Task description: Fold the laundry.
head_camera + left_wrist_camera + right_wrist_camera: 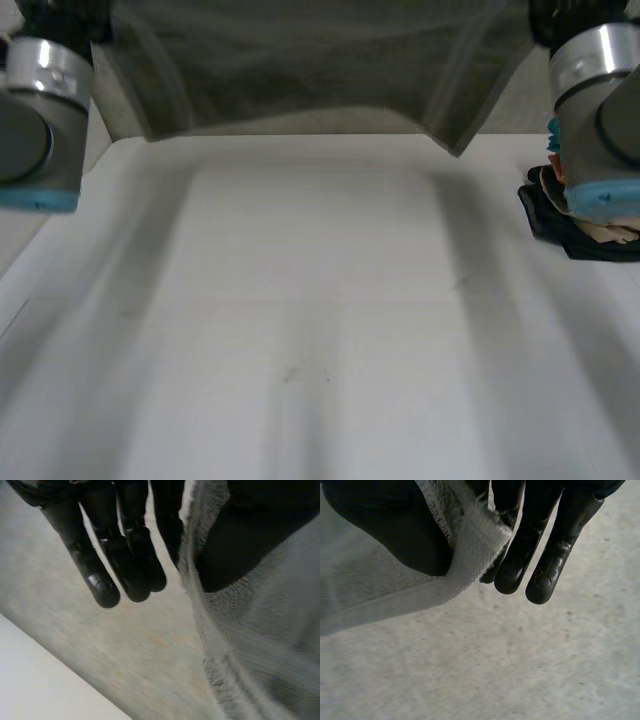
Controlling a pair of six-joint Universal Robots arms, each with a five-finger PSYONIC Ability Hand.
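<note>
No fold was made yet: the grey towel (300, 70), probably terry, hung spread above the white table (320, 330), its upper corners pinched between thumb and fingers by the left hand (115, 555) and right hand (540, 540)

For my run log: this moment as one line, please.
towel: held up, spread; left robot hand: pinches it; right robot hand: pinches it

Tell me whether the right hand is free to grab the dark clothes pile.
Probably not yet: the right hand pinches the grey cloth, so it must let go first. The dark clothes pile lies close by.
</note>
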